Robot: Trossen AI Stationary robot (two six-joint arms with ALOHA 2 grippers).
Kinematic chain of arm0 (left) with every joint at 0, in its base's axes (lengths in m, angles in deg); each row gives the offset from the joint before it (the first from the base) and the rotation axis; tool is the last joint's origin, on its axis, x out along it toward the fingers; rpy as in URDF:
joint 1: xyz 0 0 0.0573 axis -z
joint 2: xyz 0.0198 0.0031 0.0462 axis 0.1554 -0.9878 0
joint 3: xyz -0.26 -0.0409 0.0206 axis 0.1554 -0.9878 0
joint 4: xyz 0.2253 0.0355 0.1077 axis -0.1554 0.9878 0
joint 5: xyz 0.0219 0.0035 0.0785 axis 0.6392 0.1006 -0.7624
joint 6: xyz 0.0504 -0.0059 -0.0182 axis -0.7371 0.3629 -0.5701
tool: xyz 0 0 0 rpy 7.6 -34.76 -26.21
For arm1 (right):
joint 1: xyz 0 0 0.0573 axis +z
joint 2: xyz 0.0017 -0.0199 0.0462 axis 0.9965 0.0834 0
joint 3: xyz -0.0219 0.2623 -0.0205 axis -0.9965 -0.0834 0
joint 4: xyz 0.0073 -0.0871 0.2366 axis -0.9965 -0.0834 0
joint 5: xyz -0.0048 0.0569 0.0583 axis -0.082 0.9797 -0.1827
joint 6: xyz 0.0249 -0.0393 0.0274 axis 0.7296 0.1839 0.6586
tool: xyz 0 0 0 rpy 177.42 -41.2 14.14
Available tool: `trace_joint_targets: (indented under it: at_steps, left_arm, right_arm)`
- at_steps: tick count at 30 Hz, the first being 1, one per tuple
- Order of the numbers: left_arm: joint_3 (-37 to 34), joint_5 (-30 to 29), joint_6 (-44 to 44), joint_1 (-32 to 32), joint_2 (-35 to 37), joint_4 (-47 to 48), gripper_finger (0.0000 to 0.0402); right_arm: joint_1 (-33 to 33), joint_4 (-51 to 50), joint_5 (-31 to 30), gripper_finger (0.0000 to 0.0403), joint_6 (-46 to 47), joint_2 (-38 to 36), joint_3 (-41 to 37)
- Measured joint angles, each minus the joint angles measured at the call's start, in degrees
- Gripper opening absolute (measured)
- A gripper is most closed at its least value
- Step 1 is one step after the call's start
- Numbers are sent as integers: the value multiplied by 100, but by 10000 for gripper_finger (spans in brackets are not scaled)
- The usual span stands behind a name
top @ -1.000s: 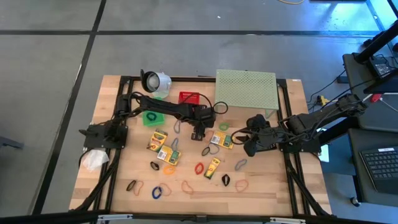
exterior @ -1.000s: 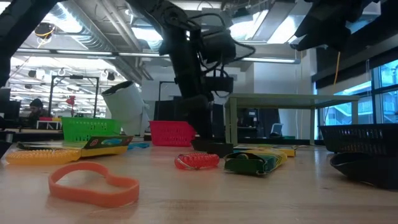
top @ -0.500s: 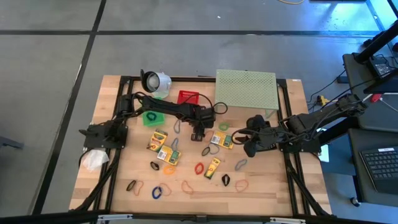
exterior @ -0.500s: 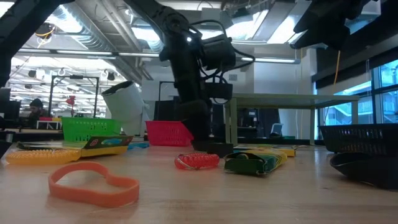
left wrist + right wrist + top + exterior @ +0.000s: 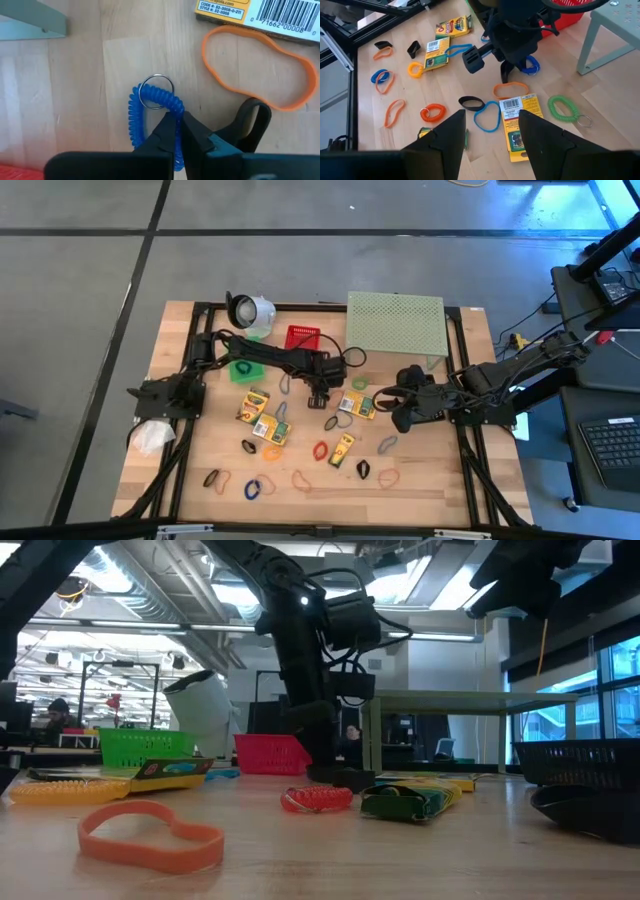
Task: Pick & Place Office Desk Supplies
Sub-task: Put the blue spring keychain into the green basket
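Observation:
My left gripper (image 5: 178,131) stands near the table's middle (image 5: 318,393) and is shut on a blue coiled band (image 5: 134,112) with a small metal ring (image 5: 141,93). The band lies flat on the wood. Close beside it are an orange rubber band (image 5: 205,52) and a yellow crayon box (image 5: 250,12). My right gripper (image 5: 490,140) hovers open above the table's right part (image 5: 400,416), holding nothing. More crayon boxes (image 5: 253,406) (image 5: 342,448) and several coloured bands lie across the near half. My left gripper pinches the blue coiled band at one side of its loop (image 5: 176,107), next to the metal ring, between its two fingertips. The fingers come steeply from above, pointing down. The band lies on the table, slack.
A pale green perforated shelf (image 5: 396,322) stands at the far right. A red basket (image 5: 303,337), a green basket (image 5: 245,369) and a white round object (image 5: 250,310) sit at the far left. A black basket (image 5: 580,775) shows at the right in the low view.
My left gripper has shut its fingers on the blue coiled band while staying in place over it. The band still lies on the table.

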Motion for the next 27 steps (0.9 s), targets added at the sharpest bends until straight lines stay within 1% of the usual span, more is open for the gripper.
trace_joint_targets:
  at_steps: [6,11,14,16,23,27]
  left_arm:
    - [-3,-110,-9,104,0,-10,4]
    - [-7,-325,-46,208,45,-31,3]
    - [112,-325,-56,240,118,129,3]
    - [262,-336,-96,271,136,76,3]
    - [859,-355,-203,289,140,666,3]
    - [1151,-615,-246,289,139,1037,3]
  right_arm:
    - [0,-2,1,184,-10,0,0]
    - [0,0,1,185,-12,0,0]
    - [0,-2,3,185,-14,0,0]
    - [0,-2,3,185,-26,2,0]
    - [0,7,109,185,-8,2,0]
    - [0,7,108,185,-5,2,0]
